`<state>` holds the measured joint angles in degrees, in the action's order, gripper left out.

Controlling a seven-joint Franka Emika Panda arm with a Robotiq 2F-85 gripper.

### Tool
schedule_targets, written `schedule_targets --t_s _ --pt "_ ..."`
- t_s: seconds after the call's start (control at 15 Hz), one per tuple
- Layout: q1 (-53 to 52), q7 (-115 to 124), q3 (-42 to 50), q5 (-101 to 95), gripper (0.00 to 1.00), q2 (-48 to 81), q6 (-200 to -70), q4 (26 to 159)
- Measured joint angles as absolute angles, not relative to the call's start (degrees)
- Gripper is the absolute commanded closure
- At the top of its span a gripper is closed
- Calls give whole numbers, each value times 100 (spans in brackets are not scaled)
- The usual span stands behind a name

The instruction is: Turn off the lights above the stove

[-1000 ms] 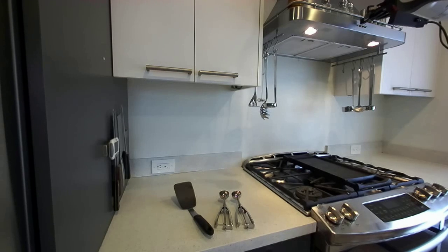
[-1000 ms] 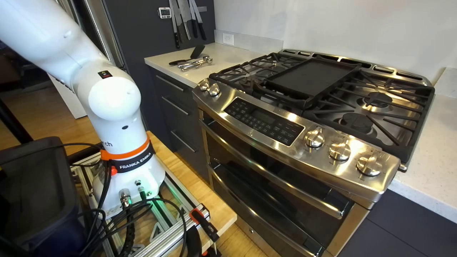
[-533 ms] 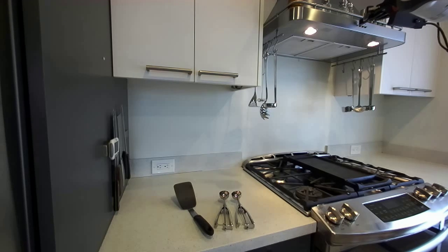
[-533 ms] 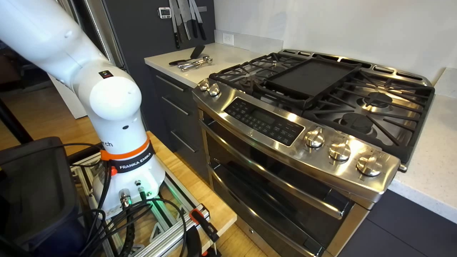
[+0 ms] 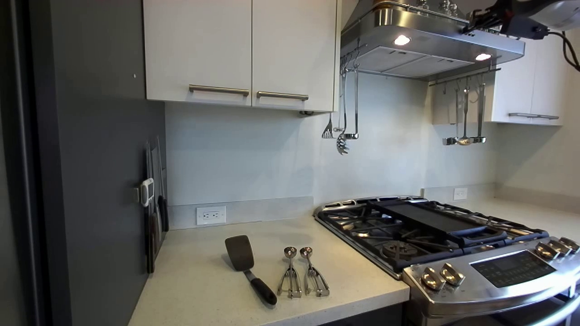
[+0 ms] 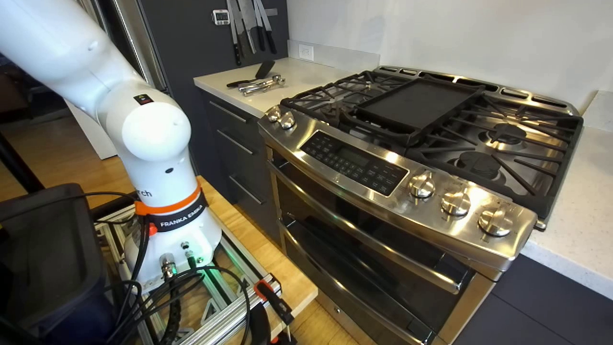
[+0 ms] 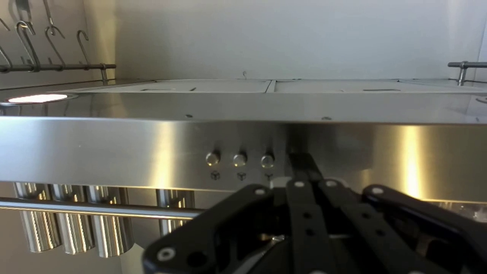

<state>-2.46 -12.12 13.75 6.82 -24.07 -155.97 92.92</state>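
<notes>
three buttons (image 7: 240, 160), tool (image 7: 305, 161) near hood edge (image 7: 243, 121)

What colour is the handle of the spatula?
Black; the handle shows best in an exterior view.

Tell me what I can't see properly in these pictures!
Wrist view: part of the hood front, hidden behind the pincer.
Wrist view: the little signs below the buttons, too small and blurry to read.
In an exterior view: the robot arm, cut off by the top and left edges.
</notes>
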Motion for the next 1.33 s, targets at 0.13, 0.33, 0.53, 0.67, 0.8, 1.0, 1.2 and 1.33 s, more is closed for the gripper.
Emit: schedule_targets --t_s 0.13,0.33,0.53,0.67,0.8,1.0,1.2,1.33 --pt "-256 -1227 1383 704 100 -2392 -15597 9292" --pt "-260 -1247 1388 748 100 -2391 -15597 9292" --pt "-268 -1263 1389 793 100 -2390 -15603 9292" --pt "-289 -1288 1393 807 100 -2386 -15642 9295" --pt "-339 -1357 1415 821 100 -2381 -15756 9327" --pt "-396 -1496 1449 827 100 -2388 -15987 9447" --pt "-444 -1590 1468 827 100 -2394 -16305 9612" --pt "-453 -1623 1468 810 100 -2427 -16380 9678"
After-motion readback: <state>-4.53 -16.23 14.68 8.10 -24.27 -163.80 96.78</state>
